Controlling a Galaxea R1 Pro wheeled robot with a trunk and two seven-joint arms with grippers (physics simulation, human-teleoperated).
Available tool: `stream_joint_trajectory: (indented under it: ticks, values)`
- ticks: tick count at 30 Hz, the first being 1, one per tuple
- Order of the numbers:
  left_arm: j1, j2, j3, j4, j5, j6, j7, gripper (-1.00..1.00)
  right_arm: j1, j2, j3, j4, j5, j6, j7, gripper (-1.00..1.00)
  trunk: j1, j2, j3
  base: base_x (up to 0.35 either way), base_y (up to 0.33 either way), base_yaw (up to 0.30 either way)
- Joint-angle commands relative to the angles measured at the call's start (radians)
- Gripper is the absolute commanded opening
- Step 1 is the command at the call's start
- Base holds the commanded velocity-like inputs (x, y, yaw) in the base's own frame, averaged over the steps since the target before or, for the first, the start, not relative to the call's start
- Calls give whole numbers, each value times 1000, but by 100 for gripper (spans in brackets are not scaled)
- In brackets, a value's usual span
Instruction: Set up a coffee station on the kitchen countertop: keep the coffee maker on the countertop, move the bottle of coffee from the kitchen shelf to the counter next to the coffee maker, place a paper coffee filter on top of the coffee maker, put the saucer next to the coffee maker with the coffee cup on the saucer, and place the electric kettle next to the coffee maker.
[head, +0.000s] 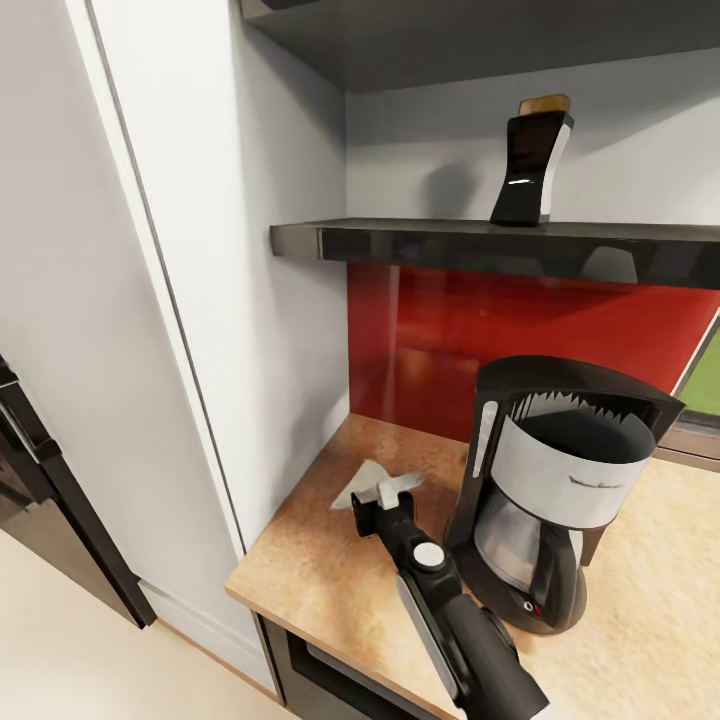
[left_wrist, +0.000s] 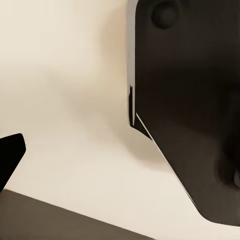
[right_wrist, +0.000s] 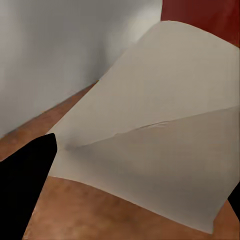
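My right gripper (head: 392, 493) is down at the filter (head: 366, 481), which lies on the countertop (head: 300, 560) near its back left corner, close to the white cabinet side (head: 270, 330) and the red backsplash (head: 520, 330). In the wrist cam the filter (right_wrist: 150, 150) sits big between my dark fingers (right_wrist: 25, 185), jaws apart on either side of it; can't tell if the pads actually touch the paper yet. Coffee maker (head: 555, 490) stands upright just beside my right arm (head: 450, 610), toward the counter's front edge, carafe in place, red switch low on its base. Bottle (head: 533, 160) is upright on the dark shelf (head: 500, 245) above, well apart from the maker. My left gripper: wrist cam gives one dark fingertip (left_wrist: 9, 159) over pale floor (left_wrist: 75, 100) beside a black body (left_wrist: 195, 100); can't tell how wide it is.
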Motion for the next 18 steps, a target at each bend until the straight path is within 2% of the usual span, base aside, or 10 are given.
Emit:
stream_joint_trajectory:
  ticks: [1,9,14,18]
  values:
    - [0,3,-1,-1,-1,-3,1,100,-2,0,17,-30,0,12,-7,-100,1,-2,-2,0,0,0]
    - [0,14,-1,-1,-1,-3,1,100,-3,0,33,-97,3,73,-11,-100,1,-2,-2,0,0,0]
    - [-1,15,-1,-1,-1,-3,1,100,-3,0,34,-121,7,80,-12,-100,1,-2,-2,-5,1,0]
    - [-1,13,-1,-2,-1,-3,2,100,-3,0,34,-127,8,80,-12,-100,1,-2,-2,-164,102,0]
